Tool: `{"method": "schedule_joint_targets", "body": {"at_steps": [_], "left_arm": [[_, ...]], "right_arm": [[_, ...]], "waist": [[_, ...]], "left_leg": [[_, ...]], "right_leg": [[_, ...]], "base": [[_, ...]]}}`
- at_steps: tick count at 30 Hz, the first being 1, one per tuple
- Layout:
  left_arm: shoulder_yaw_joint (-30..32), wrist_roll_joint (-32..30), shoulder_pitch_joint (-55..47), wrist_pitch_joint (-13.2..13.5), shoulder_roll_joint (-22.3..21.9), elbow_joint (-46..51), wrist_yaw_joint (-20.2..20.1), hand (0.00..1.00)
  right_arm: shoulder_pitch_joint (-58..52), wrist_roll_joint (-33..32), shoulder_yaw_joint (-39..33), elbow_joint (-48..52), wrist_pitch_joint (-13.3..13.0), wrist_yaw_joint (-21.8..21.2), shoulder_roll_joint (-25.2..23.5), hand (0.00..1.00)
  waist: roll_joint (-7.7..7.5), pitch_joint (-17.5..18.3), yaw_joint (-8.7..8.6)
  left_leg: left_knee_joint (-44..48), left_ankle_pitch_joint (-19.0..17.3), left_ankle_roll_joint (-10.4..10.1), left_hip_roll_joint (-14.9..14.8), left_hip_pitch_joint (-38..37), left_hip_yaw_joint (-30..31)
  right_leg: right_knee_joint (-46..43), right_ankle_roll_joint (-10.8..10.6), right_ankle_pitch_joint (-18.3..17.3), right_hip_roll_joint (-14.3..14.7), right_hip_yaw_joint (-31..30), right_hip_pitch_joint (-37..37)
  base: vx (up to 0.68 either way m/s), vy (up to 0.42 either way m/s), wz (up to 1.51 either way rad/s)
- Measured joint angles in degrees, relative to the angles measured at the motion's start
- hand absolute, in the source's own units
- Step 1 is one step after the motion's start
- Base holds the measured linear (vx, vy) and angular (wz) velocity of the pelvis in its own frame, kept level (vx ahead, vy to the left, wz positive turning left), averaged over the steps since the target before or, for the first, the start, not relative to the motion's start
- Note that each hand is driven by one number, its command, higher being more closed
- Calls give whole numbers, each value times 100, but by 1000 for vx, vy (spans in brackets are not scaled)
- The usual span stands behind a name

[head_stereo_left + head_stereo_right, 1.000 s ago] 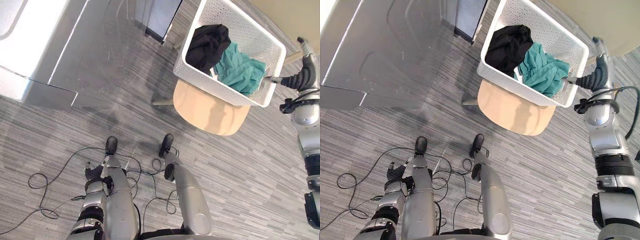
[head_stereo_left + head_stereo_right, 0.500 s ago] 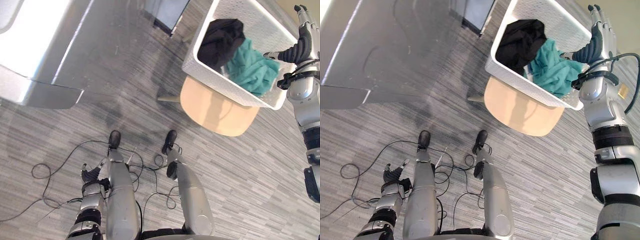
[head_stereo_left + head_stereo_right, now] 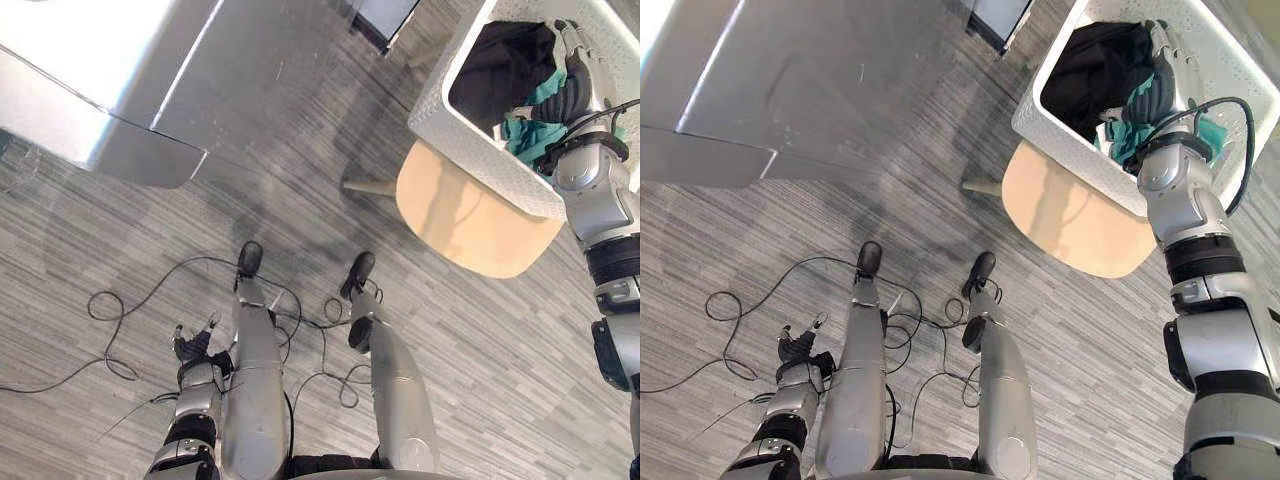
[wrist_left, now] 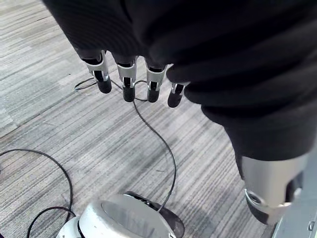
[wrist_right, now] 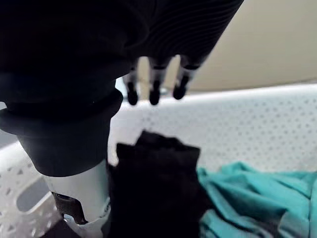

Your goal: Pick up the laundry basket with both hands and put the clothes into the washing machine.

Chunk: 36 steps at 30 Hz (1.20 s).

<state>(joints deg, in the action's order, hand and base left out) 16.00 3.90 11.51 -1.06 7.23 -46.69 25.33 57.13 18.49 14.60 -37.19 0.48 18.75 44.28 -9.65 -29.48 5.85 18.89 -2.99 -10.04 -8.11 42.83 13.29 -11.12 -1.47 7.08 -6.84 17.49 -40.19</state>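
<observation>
- left hand [image 4: 213, 54]: dark ribbed cover close up, silver fingers [image 4: 128, 82] with dark tips straight in a row, holding nothing
- grey striped carpet floor [image 4: 54, 124] beneath, hand clear of it

Scanning every surface now, and no word, number, label or sign can be read. The laundry basket [image 3: 470, 145] has plain white walls dotted with holes and carries no print. The washing machine [image 3: 100, 60] shows a bare silver-grey panel, nothing written on it.
</observation>
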Motion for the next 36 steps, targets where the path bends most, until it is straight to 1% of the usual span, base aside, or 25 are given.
{"method": "schedule_joint_targets", "body": {"at_steps": [3, 4, 5, 6, 7, 9, 11, 12, 14, 16, 18, 19, 21, 24, 25, 26, 28, 31, 34, 36], "left_arm": [[-2, 9, 8, 23, -49, 0, 13, 0], [-2, 13, 34, 25, -75, -2, 34, 0], [-2, 18, 75, 27, -129, -3, 62, 0], [-2, 21, 92, 27, -161, -3, 81, 0], [-6, 32, 102, 31, -218, -1, 98, 0], [-7, 68, 104, 35, -244, 4, 96, 0], [-24, 76, 107, 35, -288, 8, 93, 0], [-25, 94, 115, 36, -300, 10, 93, 0], [-24, 133, 139, 36, -386, 4, 92, 0], [-25, 188, 144, 37, -415, -4, 92, 0], [-34, 204, 144, 39, -433, -7, 92, 0], [-35, 207, 144, 42, -460, -7, 90, 0], [-37, 227, 144, 47, -502, -10, 87, 0], [-70, 231, 145, 105, -506, -12, 84, 0], [-80, 242, 145, 135, -522, -14, 80, 0], [-89, 271, 144, 144, -539, -14, 77, 0], [-218, 273, 145, 160, -555, -6, 25, 0], [-293, 333, 145, 209, -596, -2, -36, 0], [-334, 443, 146, 261, -625, 0, -68, 0], [-401, 444, 146, 264, -626, 10, -146, 0]], "right_arm": [[4, -2, -1, -107, 5, -6, -147, 0], [4, -1, -1, -153, 4, -9, -183, 0], [7, -1, -9, -209, 14, -11, -183, 0], [20, -1, -8, -219, 15, -12, -186, 0], [113, -1, -5, -261, 14, -16, -246, 0], [219, 0, -4, -296, 10, -17, -341, 0], [303, 0, 5, -364, 8, -23, -425, 0], [339, 0, 5, -418, 9, -24, -439, 0], [382, 0, 1, -500, 13, -27, -455, 0], [443, 3, -13, -542, 12, -19, -476, 0], [572, 9, -17, -625, 12, -19, -472, 0], [603, 13, -34, -659, 12, -28, -463, 0], [591, 11, -69, -676, 13, -48, -451, 0], [426, 12, -73, -660, -2, -120, -462, 0], [313, 22, -70, -652, -6, -154, -511, 0], [258, 62, -62, -650, -10, -211, -524, 100], [141, 250, -26, -649, -33, -325, -548, 100], [93, 454, 69, -754, -44, -660, -561, 100], [26, 446, 206, -816, -75, -896, -556, 100], [-65, 435, 240, -820, -135, -921, -562, 100]], "waist": [[44, 18, 34], [53, 21, 85], [100, 44, 129], [139, 62, 129], [218, 100, 133], [234, 106, 144], [308, 143, 196], [315, 148, 212], [421, 201, 273], [465, 228, 306], [500, 247, 295], [548, 281, 297], [575, 392, 311], [584, 415, 319], [586, 471, 338], [584, 523, 348], [601, 628, 373], [600, 746, 402], [595, 798, 403], [595, 827, 407]], "left_leg": [[29, 0, 0, 21, 49, -6], [43, 0, 0, 21, 62, -17], [81, 0, 0, 20, 119, -13], [109, 0, 0, 19, 160, -8], [128, 0, 1, 21, 233, -1], [136, 1, 2, 22, 270, -13], [155, 4, 1, 24, 379, 11], [159, 5, 1, 26, 403, 7], [205, 7, 0, 32, 551, 33], [210, 22, 0, 46, 627, 38], [217, 37, 3, 74, 692, 42], [228, 36, 4, 91, 764, 64], [291, 34, 6, 113, 904, 78], [318, 31, 7, 123, 913, 84], [317, 31, 7, 119, 928, 88], [316, 31, 8, 121, 945, 87], [316, 31, 7, 129, 987, 82], [311, 32, 4, 115, 974, 83], [318, 33, 1, 110, 930, 83], [341, 33, 0, 115, 910, 77]], "right_leg": [[0, -11, 12, -23, 9, -29], [0, -8, 19, -24, -1, -42], [0, -6, 21, -21, 19, -63], [0, -5, 22, -21, 44, -75], [-10, -5, 30, -30, 74, -124], [-21, 1, 42, -34, 62, -177], [-68, 2, 41, -48, 101, -272], [-88, 2, 41, -52, 95, -307], [-125, 2, 41, -59, 121, -427], [-192, 4, 36, -93, 130, -525], [-235, 2, 33, -124, 129, -603], [-283, 1, 13, -141, 137, -659], [-359, -7, -12, -170, 141, -796], [-492, -7, -87, -228, 152, -832], [-492, -5, -90, -230, 160, -845], [-501, -3, -92, -231, 155, -871], [-562, 1, -118, -237, 147, -944], [-625, 18, -157, -242, 143, -966], [-718, 21, -218, -274, 138, -966], [-751, 16, -229, -290, 129, -965]], "base": [[1, 11, 2], [0, 0, 0], [0, 0, 0], [6, 15, 9], [3, 16, 6], [0, 0, 0], [10, 12, 4], [16, 13, 5], [0, 0, 0], [14, 8, 2], [27, 19, 5], [24, 22, 6], [30, 27, 6], [56, 24, 5], [61, 18, 2], [49, 13, 0], [70, 7, 1], [79, 3, 0], [81, 3, 1], [72, 11, 1]]}}
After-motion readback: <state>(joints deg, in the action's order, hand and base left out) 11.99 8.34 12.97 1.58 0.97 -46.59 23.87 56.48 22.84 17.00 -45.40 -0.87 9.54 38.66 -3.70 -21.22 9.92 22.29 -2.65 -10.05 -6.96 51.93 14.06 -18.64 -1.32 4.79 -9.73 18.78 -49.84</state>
